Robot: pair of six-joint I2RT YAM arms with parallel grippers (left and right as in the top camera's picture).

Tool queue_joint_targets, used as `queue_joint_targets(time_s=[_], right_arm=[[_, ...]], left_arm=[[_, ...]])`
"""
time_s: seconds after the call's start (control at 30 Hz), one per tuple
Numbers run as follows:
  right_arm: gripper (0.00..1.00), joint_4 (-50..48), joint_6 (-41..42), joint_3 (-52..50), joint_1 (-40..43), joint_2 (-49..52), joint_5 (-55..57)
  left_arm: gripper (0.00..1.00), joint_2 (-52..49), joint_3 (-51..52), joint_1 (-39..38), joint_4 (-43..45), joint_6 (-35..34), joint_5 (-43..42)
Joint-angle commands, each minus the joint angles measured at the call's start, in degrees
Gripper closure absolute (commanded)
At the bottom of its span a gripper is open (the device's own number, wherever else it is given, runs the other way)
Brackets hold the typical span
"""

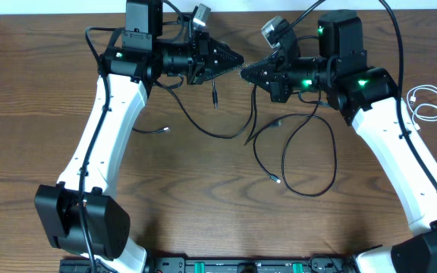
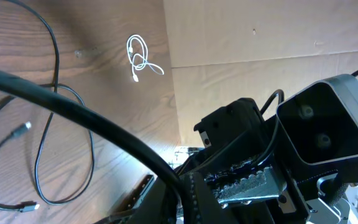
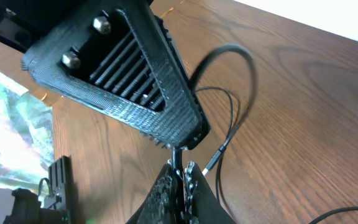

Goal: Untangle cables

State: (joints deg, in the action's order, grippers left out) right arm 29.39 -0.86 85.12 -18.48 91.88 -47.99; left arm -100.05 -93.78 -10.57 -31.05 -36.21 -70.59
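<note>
Overhead, I'm watching left pincer (image 1: pixel 237 59) and right pincer (image 1: pixel 245 70) sitting tip to tip, both shut, right pinching a black cable (image 3: pixel 179 158).

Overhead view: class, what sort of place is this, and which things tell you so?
Probably a robotics lab or test bench: a left robot arm and a right robot arm stand at a wood-grain table, with black cables and a coiled white cable lying on it.
</note>
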Motion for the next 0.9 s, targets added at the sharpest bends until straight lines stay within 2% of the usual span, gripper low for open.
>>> queue_joint_targets(time_s=[0.0, 0.13, 0.4, 0.57, 0.87], right_arm=[[0.99, 0.00, -0.57, 0.13, 0.11, 0.39, 1.55], [0.99, -1.11, -0.46, 0.13, 0.33, 0.39, 1.53], [0.99, -6.23, 4.33, 0.15, 3.06, 0.37, 1.31], [0.99, -9.81, 9.14, 0.17, 6.64, -1.11, -1.33], [0.99, -11.17, 8.92, 0.17, 16.92, -9.07, -1.66]], left_arm=[[0.73, 0.48, -0.31, 0.20, 0.26, 0.59, -1.84], [0.41, 0.48, -0.31, 0.20, 0.26, 3.41, -1.81], [0.23, 0.48, -0.31, 0.20, 0.24, 3.41, -0.31], [0.21, 0.48, -0.31, 0.20, 0.24, 3.39, 0.74], [0.21, 0.48, -0.31, 0.20, 0.24, 3.41, 0.76]])
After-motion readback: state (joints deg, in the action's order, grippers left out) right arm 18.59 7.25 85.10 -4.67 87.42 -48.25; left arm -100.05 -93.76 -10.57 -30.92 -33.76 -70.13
